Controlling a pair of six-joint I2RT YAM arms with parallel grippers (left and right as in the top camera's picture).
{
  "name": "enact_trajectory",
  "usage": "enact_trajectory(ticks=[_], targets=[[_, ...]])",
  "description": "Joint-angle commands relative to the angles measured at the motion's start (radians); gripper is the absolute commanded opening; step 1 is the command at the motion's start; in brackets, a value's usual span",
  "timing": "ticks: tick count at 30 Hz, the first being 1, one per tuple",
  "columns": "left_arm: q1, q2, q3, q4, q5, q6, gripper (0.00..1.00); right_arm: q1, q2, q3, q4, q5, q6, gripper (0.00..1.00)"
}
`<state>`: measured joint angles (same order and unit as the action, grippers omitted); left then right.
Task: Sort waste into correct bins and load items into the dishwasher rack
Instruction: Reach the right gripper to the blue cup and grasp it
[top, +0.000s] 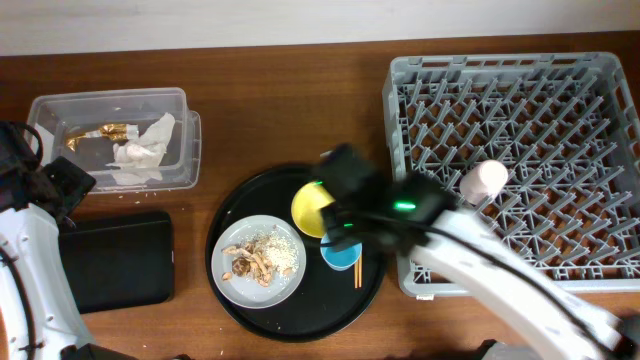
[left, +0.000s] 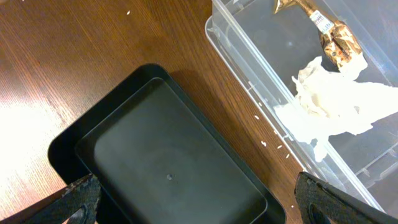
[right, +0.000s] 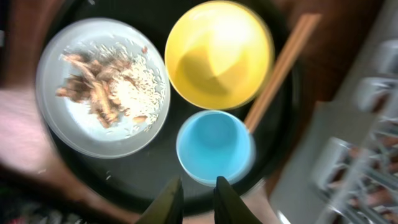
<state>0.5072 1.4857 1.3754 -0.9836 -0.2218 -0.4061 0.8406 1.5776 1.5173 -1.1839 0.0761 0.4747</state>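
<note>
The clear box (top: 110, 140) holds the gold wrapper (top: 100, 133) and the white napkin (top: 140, 152); both also show in the left wrist view, wrapper (left: 329, 34) and napkin (left: 336, 106). My left gripper (left: 199, 211) is open wide above the black rectangular tray (left: 168, 155), which is empty. On the round tray the grey-white plate (top: 258, 260) carries the food scraps (right: 106, 90). The yellow bowl (right: 217, 53), blue cup (right: 214, 146) and chopsticks (right: 280, 68) sit beside it. My right gripper (right: 198, 186) is almost shut and empty, hovering near the blue cup. The pink cup (top: 483, 180) lies in the grey rack (top: 520, 75).
The large round black tray (top: 235, 195) sits mid-table, between the black rectangular tray (top: 115, 262) and the rack. My right arm crosses the rack's front left corner. The right wrist view is motion-blurred.
</note>
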Motion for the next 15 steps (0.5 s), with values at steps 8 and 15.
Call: enact_trajectory(ticks=[8,15], targets=[[0.002,-0.009,0.003,0.002,-0.010,-0.005,0.99,0.102,0.333,-0.009,0.021,0.052,0.111,0.19],[0.002,-0.009,0.003,0.002,-0.010,-0.005,0.99,0.102,0.330,-0.095,0.078,0.040,0.148,0.15]])
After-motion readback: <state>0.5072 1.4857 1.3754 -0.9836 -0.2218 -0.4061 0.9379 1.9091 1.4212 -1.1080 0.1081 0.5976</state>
